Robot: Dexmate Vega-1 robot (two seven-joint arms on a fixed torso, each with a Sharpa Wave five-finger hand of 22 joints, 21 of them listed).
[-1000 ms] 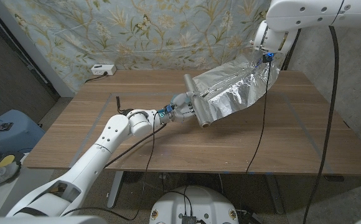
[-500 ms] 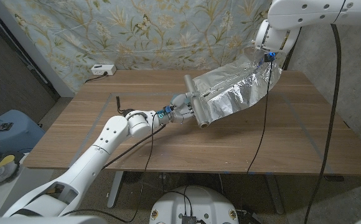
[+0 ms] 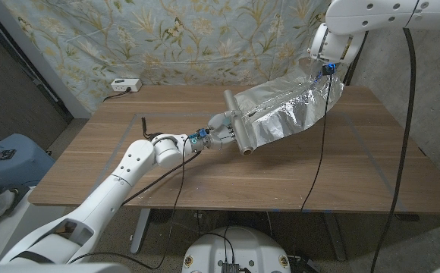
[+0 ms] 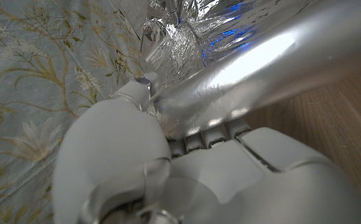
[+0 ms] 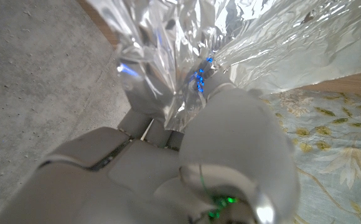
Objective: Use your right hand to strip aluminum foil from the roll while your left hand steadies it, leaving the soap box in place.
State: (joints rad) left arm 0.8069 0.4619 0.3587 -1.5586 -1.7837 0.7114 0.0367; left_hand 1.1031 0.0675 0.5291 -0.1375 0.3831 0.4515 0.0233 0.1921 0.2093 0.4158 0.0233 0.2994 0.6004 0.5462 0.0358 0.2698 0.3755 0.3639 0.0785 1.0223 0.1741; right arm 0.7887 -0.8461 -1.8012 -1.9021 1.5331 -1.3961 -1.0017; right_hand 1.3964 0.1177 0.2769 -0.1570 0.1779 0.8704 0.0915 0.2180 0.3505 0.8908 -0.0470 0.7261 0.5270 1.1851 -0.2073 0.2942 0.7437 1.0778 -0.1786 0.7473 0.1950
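The foil roll (image 3: 237, 122) is held up above the middle of the table (image 3: 155, 178), and my left hand (image 3: 218, 131) grips it from its left side. In the left wrist view the same hand (image 4: 187, 168) wraps the shiny roll (image 4: 243, 74). A wide crinkled sheet of foil (image 3: 284, 110) stretches from the roll up to the back right, where my right hand (image 3: 325, 68) holds its bunched end above the table. The right wrist view has that hand (image 5: 199, 155) clutching the crumpled foil (image 5: 168, 68).
A white power strip (image 3: 126, 84) sits at the table's back left edge. A floral cloth (image 3: 167, 38) hangs behind the table. A black cable (image 3: 319, 144) drops from my right arm across the table's right part. A small dark item (image 3: 145, 122) lies left of centre.
The roll and my left hand have stayed nearly in place. My right hand holds the foil end in nearly the same raised spot.
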